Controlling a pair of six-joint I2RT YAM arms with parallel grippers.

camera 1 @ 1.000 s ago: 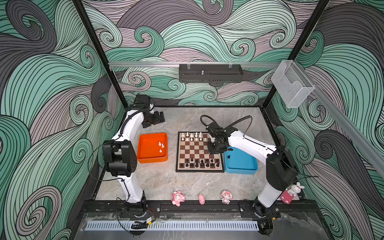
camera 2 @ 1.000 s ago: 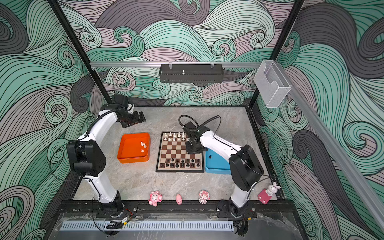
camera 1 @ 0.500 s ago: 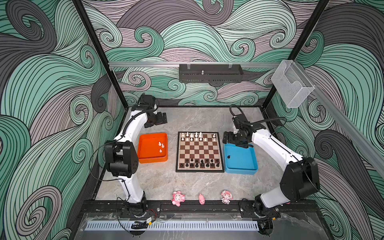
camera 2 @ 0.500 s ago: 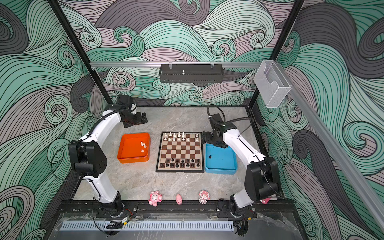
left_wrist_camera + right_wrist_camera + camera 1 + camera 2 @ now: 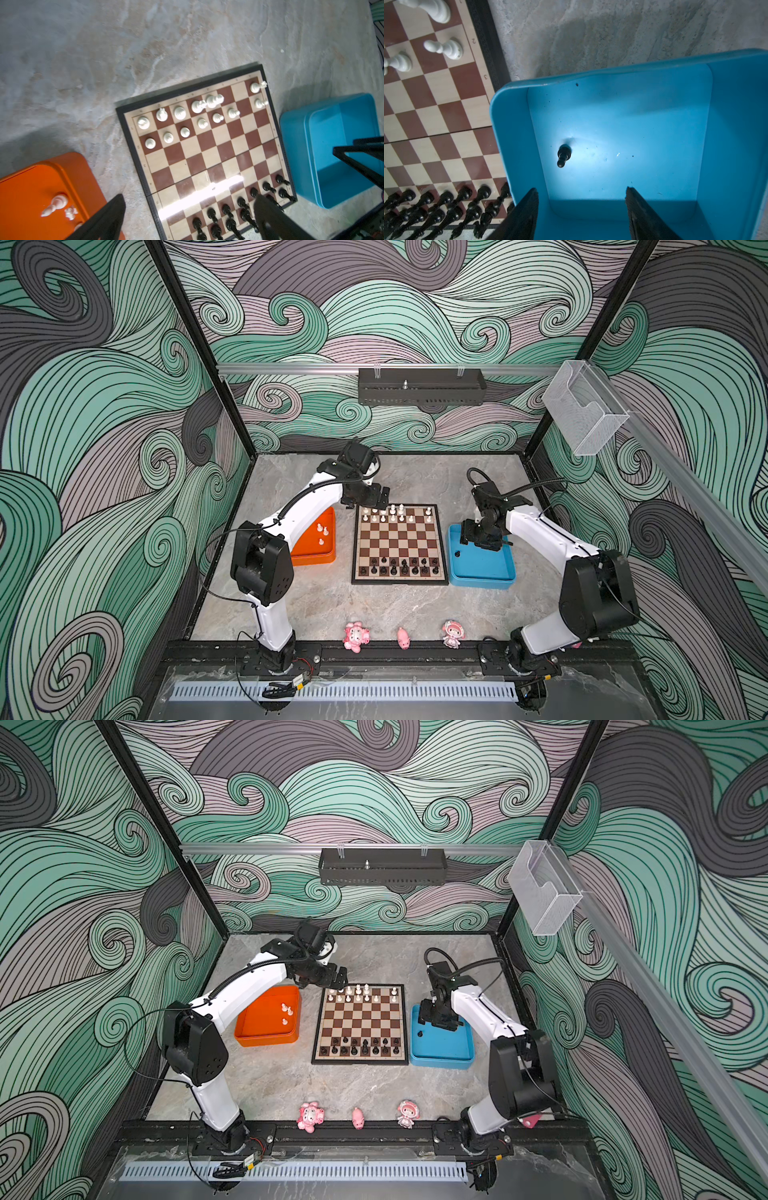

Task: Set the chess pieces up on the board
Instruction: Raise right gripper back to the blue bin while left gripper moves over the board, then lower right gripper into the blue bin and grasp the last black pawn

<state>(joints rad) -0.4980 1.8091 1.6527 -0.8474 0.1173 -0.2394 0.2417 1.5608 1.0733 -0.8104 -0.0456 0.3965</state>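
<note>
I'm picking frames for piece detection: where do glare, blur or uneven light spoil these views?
Left wrist view: a white glare streak crosses the board near the black pieces; the white pieces look fairly clear. Right wrist view: sharp, with a bright patch on the blue tray around the black pawn. Both top views: evenly lit, pieces tiny.

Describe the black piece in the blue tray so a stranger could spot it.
Beside the chessboard, on its right in both top views, lies the blue tray. On its floor near the board-side wall sits one small black pawn, the only piece in that tray; all other black pieces stand on the board.
</note>
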